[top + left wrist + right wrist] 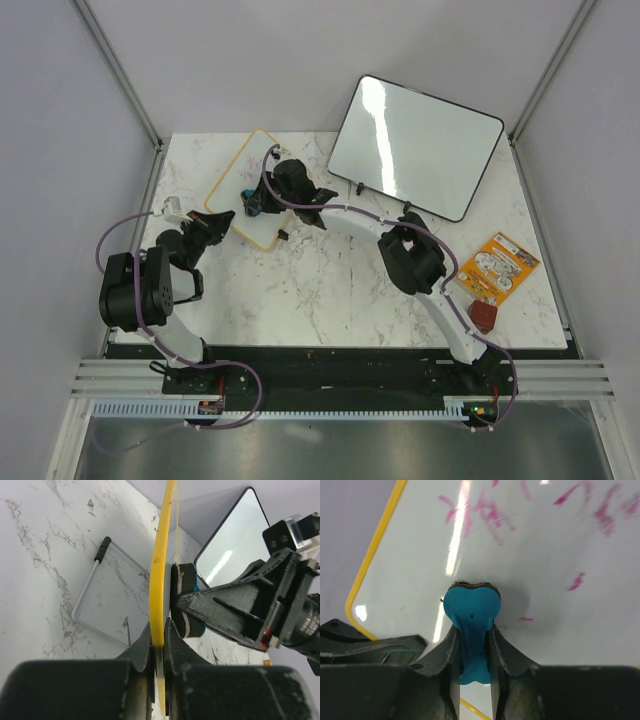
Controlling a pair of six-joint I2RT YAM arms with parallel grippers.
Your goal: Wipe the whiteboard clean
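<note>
Whiteboard [243, 168] is held just left of the black-framed board [415, 145], its yellow edge pinched tight by the left gripper [159, 640], while a blue eraser [471, 605] is clamped by the right gripper [472, 640] against its pink-marked face.

A white, grey-veined marble table [330, 290] was seen. At its far right a large black-framed board [415, 145] was propped at a tilt, its top overhanging the far edge. An orange printed packet [500, 268] was laid flat near the right edge, with a small dark brown object [484, 316] just beside it on the near side. A small white fitting [170, 208] was seen on the left arm. At the far left the whiteboard [240, 180] was tilted up; a wire bracket [86, 587] was seen on the marble beside it.
</note>
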